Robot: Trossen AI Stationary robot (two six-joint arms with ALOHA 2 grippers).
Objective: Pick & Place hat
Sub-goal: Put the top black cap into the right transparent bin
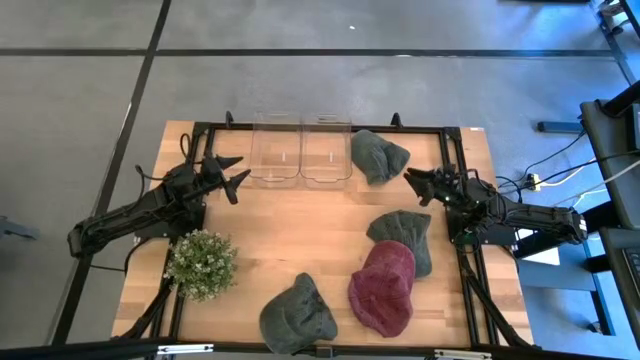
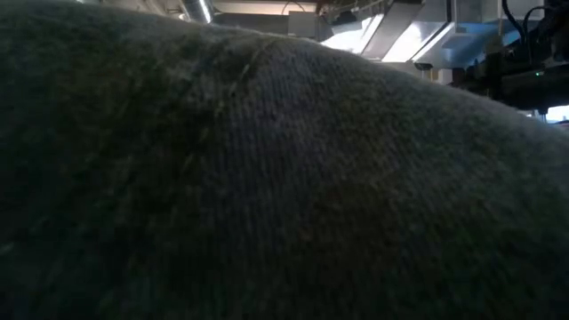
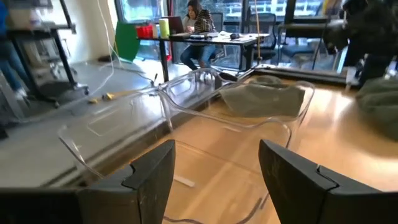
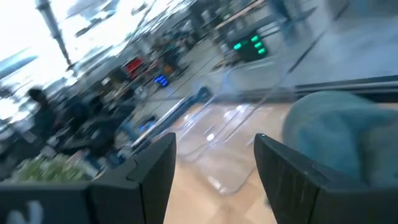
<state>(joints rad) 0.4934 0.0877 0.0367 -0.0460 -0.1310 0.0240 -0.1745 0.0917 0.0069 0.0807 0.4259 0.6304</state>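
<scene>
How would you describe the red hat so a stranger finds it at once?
Start at the wooden table and go to its near edge, right of the middle. The red hat lies there, overlapping a grey hat. It is the only red one; all the others are grey.

A grey hat (image 2: 267, 178) fills the low view, hiding the table; the right wrist view is blurred.

No readable text, labels, brands or numbers in any view. Right wrist view: a green lit sign (image 4: 247, 45) sits upper right of centre, with red and blue glows upper left, all too blurred to read. Hats and table carry no visible markings; each clear bin has a small white mark.
</scene>
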